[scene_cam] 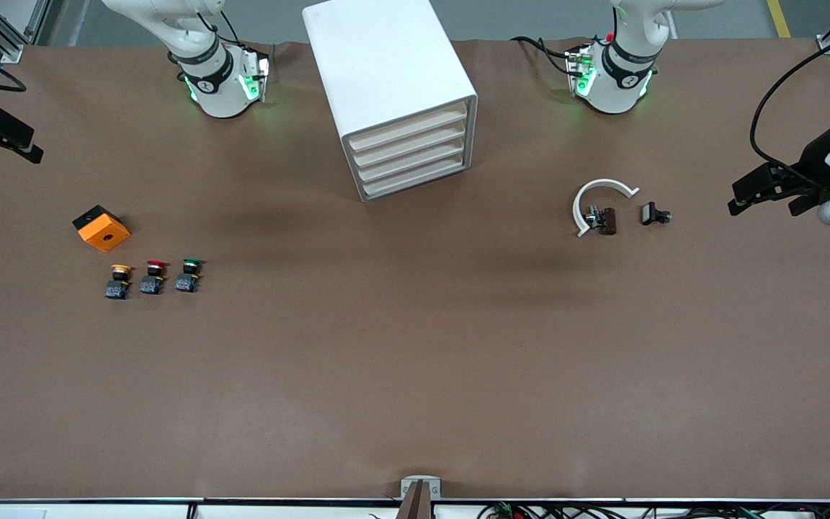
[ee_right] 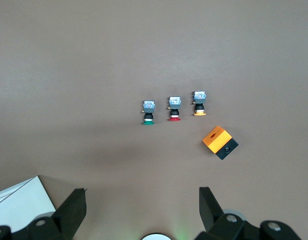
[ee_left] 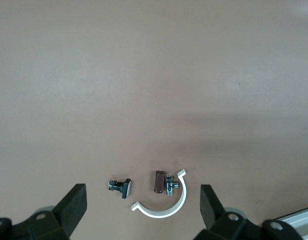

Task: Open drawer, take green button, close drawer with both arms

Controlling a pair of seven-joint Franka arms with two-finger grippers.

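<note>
Toward the right arm's end of the desk (scene_cam: 415,375), the green button (scene_cam: 188,274) lies nearest the right pincer (scene_cam: 4,140), which, like the left pincer (scene_cam: 764,193), hangs wide open and empty.

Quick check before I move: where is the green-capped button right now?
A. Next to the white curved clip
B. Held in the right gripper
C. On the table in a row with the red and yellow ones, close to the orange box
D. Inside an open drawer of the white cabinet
C: the green-capped button sits on the table beside the red-capped button and the yellow-capped button, close to the orange box; the drawer cabinet is shut.
</note>
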